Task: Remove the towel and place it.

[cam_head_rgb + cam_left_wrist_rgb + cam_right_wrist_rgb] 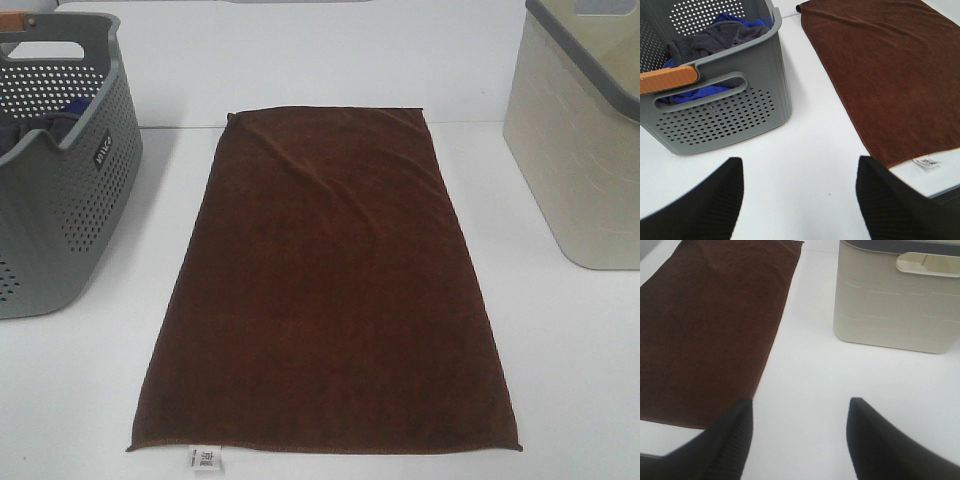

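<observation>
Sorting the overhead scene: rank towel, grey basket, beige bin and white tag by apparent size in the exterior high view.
1. towel
2. grey basket and beige bin: both cropped, look alike, unranked
3. white tag

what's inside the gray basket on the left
The gray basket holds a dark gray cloth lying over a blue cloth. Anything beneath them is hidden.
</observation>
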You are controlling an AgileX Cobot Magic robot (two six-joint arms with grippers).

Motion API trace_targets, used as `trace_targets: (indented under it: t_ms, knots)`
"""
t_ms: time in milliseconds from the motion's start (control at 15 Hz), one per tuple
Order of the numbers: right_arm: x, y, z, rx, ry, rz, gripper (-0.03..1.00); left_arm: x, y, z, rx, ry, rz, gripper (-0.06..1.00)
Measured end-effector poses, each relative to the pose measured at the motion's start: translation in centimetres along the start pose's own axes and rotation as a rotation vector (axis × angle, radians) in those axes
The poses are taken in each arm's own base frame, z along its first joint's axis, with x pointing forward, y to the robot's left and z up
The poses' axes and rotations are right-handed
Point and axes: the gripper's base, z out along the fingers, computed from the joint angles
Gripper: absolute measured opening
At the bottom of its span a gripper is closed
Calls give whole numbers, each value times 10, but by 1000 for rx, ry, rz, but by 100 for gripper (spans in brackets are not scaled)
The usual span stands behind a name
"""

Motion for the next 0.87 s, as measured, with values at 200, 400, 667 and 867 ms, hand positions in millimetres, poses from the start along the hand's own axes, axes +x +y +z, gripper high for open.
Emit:
trace_targets:
  t_ms: [200, 400, 667, 867]
  knots:
    - [0, 0, 0, 0, 0, 0, 54, 0, 0, 0, 0, 0, -1, 62]
    - [0, 0, 0, 0, 0, 0, 54, 0, 0, 0, 0, 0, 0, 62]
    - [0, 0, 0, 0, 0, 0, 54, 0, 0, 0, 0, 0, 0, 62]
    - [0, 0, 0, 0, 0, 0, 54, 0, 0, 0, 0, 0, 0, 62]
